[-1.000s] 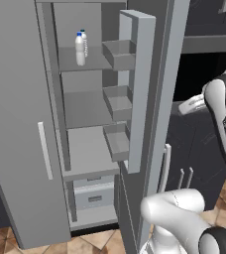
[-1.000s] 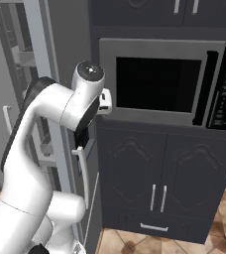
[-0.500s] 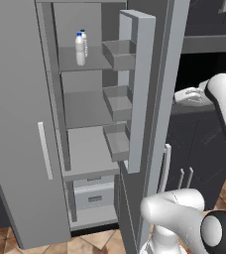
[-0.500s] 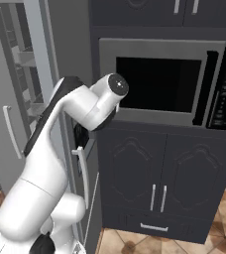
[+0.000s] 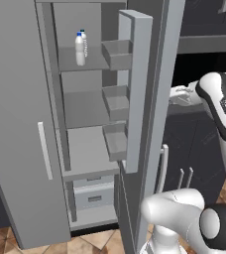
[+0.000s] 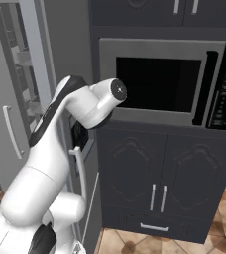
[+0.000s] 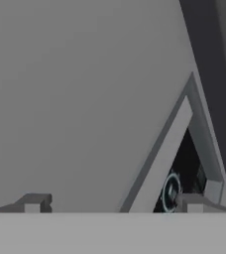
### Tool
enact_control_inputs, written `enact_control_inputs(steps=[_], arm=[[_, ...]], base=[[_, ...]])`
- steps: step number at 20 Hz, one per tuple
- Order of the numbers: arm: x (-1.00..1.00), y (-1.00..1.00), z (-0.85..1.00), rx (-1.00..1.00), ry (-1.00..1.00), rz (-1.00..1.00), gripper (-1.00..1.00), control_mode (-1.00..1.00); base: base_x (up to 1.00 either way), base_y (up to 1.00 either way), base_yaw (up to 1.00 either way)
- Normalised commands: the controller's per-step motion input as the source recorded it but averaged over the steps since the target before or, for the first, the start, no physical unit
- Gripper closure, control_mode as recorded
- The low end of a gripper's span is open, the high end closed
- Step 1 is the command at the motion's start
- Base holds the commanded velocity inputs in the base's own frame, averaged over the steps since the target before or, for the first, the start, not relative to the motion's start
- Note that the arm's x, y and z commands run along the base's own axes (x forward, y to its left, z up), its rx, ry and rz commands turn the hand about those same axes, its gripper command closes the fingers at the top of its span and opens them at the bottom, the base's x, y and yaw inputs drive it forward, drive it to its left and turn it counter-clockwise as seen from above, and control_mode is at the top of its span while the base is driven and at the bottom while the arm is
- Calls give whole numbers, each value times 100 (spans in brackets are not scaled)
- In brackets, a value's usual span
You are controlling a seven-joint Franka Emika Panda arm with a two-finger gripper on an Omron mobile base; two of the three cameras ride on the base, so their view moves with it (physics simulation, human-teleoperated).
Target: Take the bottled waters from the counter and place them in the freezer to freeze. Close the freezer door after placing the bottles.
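With both bottled waters [image 5: 80, 48] standing side by side on the top shelf [image 5: 83, 60] of the freezer [image 5: 85, 114], the job appears to have reached its last step, closing the freezer door [image 5: 154, 124]. Nearest the base cameras, the white arm [image 6: 50, 163] rises and bends toward the outer face of that open door, beside its pale handle [image 6: 80, 173] and its black dispenser panel [image 6: 79, 136]. In the hand view the tool [image 7: 112, 203] faces a flat grey surface at close range, its two finger tips [image 7: 33, 202] spread well apart and holding nothing. Whether they touch the door cannot be told. The next move likely calls for a steady push against the door's outer face, swinging it toward the shelves until it meets the cabinet, with care that the hand does not slide off the edge. Beyond the door stand the dark cabinets [image 6: 154, 168] and the built-in microwave [image 6: 159, 82]. Compared with a second ago, the arm's wrist has swung to the right and slightly downward, from the microwave's left edge to in front of its lower left corner in the right base view, while the bottles and the door stand as they did.
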Motion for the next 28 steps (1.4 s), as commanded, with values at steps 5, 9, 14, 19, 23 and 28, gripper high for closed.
enact_control_inputs(steps=[5, 9, 14, 19, 23, 28], arm=[[33, 69, -18, 5, 0, 3, -100, -100], [42, 97, -16, 0, 0, 0, -100, -100], [48, 100, -17, 0, 0, -1, -100, -100], [39, 93, -13, 0, 0, -5, -100, -100], [21, 62, 0, 0, 0, -7, -100, -100], [19, 43, 0, 0, 0, -14, -100, -100]], base=[[0, 0, 0], [0, 0, 0], [0, 0, 0], [0, 0, 0], [0, 0, 0], [0, 0, 0]])
